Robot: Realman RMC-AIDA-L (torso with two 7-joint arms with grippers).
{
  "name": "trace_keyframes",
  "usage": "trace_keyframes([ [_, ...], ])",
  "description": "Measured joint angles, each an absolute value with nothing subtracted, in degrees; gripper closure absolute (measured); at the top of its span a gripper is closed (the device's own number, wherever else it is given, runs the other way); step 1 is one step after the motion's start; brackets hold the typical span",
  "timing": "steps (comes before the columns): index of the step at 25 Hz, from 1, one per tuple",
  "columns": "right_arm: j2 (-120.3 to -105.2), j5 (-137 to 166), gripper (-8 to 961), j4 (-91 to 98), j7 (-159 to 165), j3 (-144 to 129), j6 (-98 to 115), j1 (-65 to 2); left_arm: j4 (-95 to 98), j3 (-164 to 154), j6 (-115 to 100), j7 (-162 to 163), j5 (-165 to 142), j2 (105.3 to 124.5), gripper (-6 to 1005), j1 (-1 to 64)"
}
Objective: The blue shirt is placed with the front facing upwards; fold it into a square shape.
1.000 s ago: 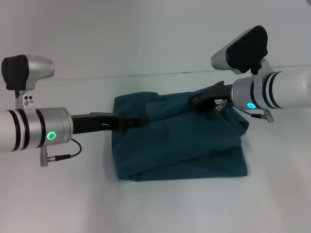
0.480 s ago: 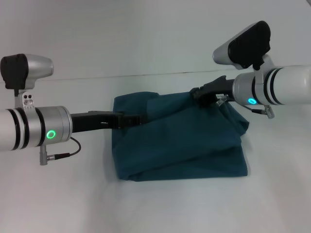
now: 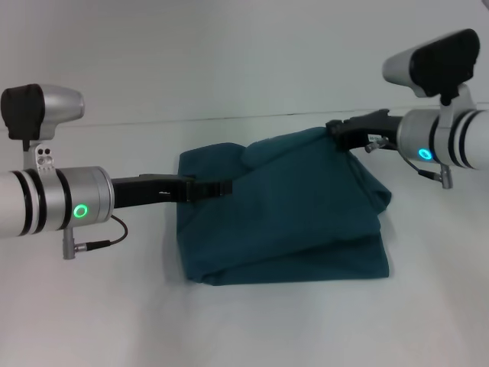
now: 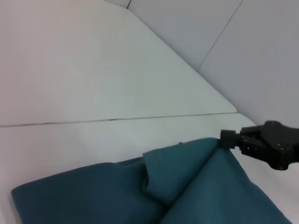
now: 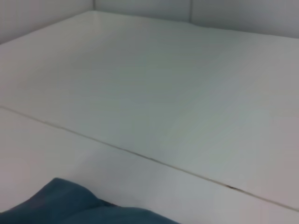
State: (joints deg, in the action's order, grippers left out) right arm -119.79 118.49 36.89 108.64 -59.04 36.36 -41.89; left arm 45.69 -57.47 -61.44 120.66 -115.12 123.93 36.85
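Since a second ago, the right gripper (image 3: 334, 127) has been drawn back to the right and slightly upward, off the cloth's upper middle to its far right corner; the left gripper (image 3: 226, 186) has stayed put. The right gripper's dark tip is seen touching the far right corner of the blue shirt (image 3: 290, 214); its fingers are closed. The left gripper is held level over the shirt's left part, fingers apart. The shirt lies folded in a rough square on the white table (image 3: 229, 76).

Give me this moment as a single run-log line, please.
shirt: folded bundle on table | left gripper: over shirt's left part | right gripper: at shirt's far right corner | phase: folding
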Motion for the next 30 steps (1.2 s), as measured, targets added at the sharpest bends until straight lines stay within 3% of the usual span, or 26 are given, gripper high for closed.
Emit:
trace_keyframes([
  [15, -119.72, 109.2, 917, 36.8, 108.2, -58.8, 36.4, -35.2, 45.7, -57.4, -61.4, 119.9, -115.0, 123.83, 156, 37.1],
  [25, -119.39, 107.0, 898, 41.6, 108.1, -56.4, 39.4, -34.7, 45.7, -57.4, -61.4, 119.2, -115.0, 123.84, 156, 37.4],
  [30, -117.76, 107.2, 685, 40.9, 111.8, -56.4, 41.6, -38.2, 45.7, -57.4, -61.3, 119.1, -115.0, 123.92, 156, 37.5],
])
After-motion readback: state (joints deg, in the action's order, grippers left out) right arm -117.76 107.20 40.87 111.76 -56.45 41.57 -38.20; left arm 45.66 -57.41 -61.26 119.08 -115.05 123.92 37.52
